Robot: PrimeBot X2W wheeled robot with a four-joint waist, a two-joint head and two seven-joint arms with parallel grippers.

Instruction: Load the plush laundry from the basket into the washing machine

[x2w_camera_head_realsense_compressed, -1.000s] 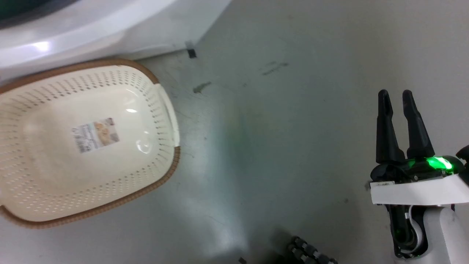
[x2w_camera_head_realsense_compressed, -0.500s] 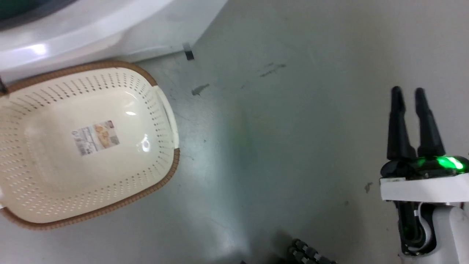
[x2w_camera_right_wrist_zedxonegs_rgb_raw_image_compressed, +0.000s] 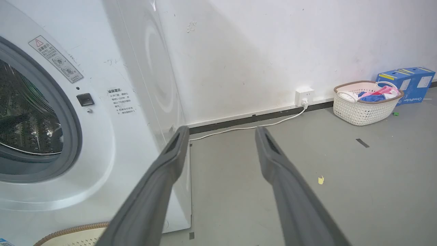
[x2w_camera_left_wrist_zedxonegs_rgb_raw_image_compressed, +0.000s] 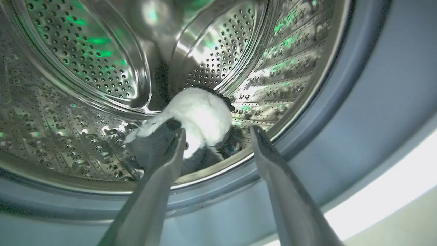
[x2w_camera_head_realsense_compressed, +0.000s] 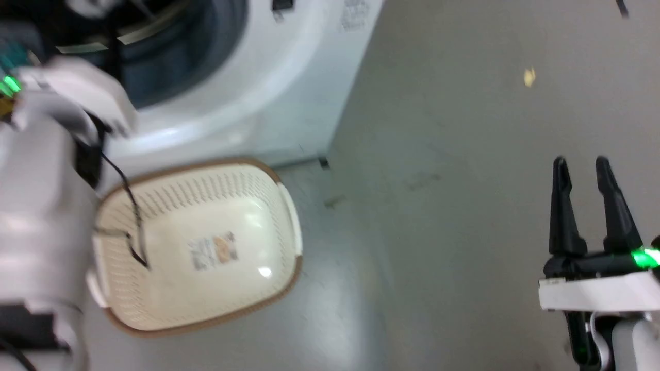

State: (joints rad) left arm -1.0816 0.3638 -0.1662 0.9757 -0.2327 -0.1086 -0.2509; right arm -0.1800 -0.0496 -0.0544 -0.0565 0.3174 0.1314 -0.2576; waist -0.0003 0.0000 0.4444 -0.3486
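The plush laundry (x2w_camera_left_wrist_zedxonegs_rgb_raw_image_compressed: 199,118), white with black limbs, lies inside the steel drum of the washing machine (x2w_camera_head_realsense_compressed: 289,87) in the left wrist view. My left gripper (x2w_camera_left_wrist_zedxonegs_rgb_raw_image_compressed: 218,131) stands open at the drum's mouth, fingers apart just in front of the plush and holding nothing. The cream basket (x2w_camera_head_realsense_compressed: 170,304) with its brown rim sits on the floor below the washer door, with nothing in it but its bottom label. My left arm (x2w_camera_head_realsense_compressed: 41,216) reaches up toward the drum at the head view's left. My right gripper (x2w_camera_head_realsense_compressed: 582,167) hovers open over bare floor at the lower right.
The grey rubber door seal (x2w_camera_left_wrist_zedxonegs_rgb_raw_image_compressed: 348,112) rings the drum. A second white basket (x2w_camera_right_wrist_zedxonegs_rgb_raw_image_compressed: 367,102) with coloured clothes and a blue box (x2w_camera_right_wrist_zedxonegs_rgb_raw_image_compressed: 411,83) stand by the far wall. A white cable (x2w_camera_right_wrist_zedxonegs_rgb_raw_image_compressed: 252,127) runs along the skirting from a wall socket. Grey floor stretches to the washer's right.
The head camera has tilted up, so the washer opening and my left arm have come into view and the basket sits lower. My right gripper stays open at the lower right.
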